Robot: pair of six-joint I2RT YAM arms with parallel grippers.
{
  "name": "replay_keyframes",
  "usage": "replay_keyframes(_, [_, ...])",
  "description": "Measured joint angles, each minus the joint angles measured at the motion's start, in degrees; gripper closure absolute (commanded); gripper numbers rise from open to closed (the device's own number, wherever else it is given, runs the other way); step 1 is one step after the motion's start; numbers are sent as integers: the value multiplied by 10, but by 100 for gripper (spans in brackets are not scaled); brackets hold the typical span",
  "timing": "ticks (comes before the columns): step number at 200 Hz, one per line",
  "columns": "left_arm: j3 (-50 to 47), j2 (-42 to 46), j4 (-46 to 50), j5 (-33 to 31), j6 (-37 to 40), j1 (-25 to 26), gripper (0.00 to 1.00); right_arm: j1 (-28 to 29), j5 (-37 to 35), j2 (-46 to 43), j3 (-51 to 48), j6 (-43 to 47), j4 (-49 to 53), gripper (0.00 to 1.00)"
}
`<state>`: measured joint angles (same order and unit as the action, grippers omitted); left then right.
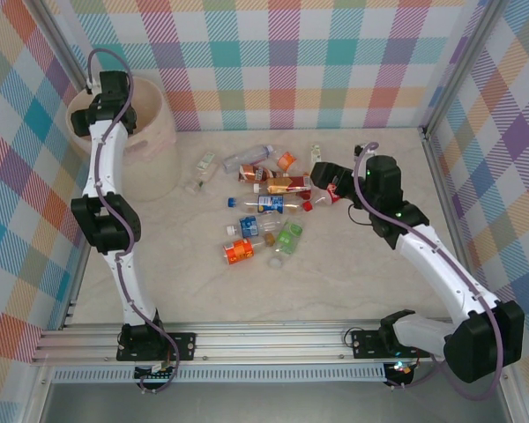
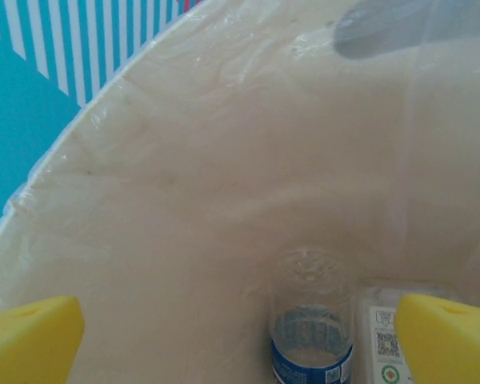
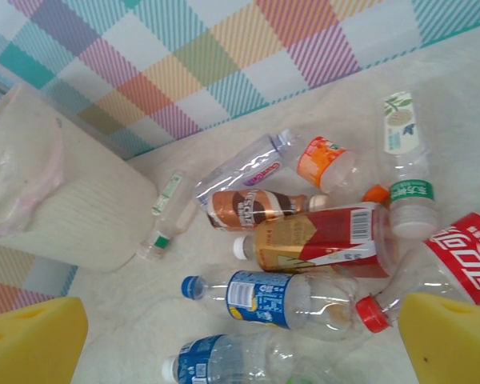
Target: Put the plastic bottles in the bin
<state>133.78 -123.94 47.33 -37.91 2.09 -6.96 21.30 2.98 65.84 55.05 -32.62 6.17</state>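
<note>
Left claw (image 2: 240,340), jaws wide apart, hangs over the bin (image 1: 154,150) at far left; its wrist view shows two bottles (image 2: 312,344) inside. Right claw (image 3: 240,344), also apart, hovers over bottles scattered across the tabletop (image 1: 203,291).

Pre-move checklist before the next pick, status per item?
1. Left hand open and empty: ok, jaws wide apart, nothing between them.
2. Left hand over the bin: ok, its camera looks down inside it.
3. Bottles inside bin: ok, blue-label bottle and white-label bottle at the bottom.
4. Right hand open and empty: ok.
5. Right hand above the pile of bottles: ok, red-label bottle at the right of its wrist view.
6. Table cleared: not ok, many bottles lie on it.
</note>
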Motion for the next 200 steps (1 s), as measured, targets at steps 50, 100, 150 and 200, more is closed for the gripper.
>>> replay_keyframes(50, [0,67,28,104,-35,21,0,-1,-70,-7,-21,-22,12,0])
replay_keyframes(100, [-131,233,-41,320,-107,29,0,-15,-116,11,-30,-38,51,0])
replay_keyframes(150, [-261,302,-160,485,-181,79,0,-49,-119,44,-30,-53,94,0])
replay_keyframes(200, [-424,368,-255,580,-252,148,0,-136,-47,78,-42,-47,125,1])
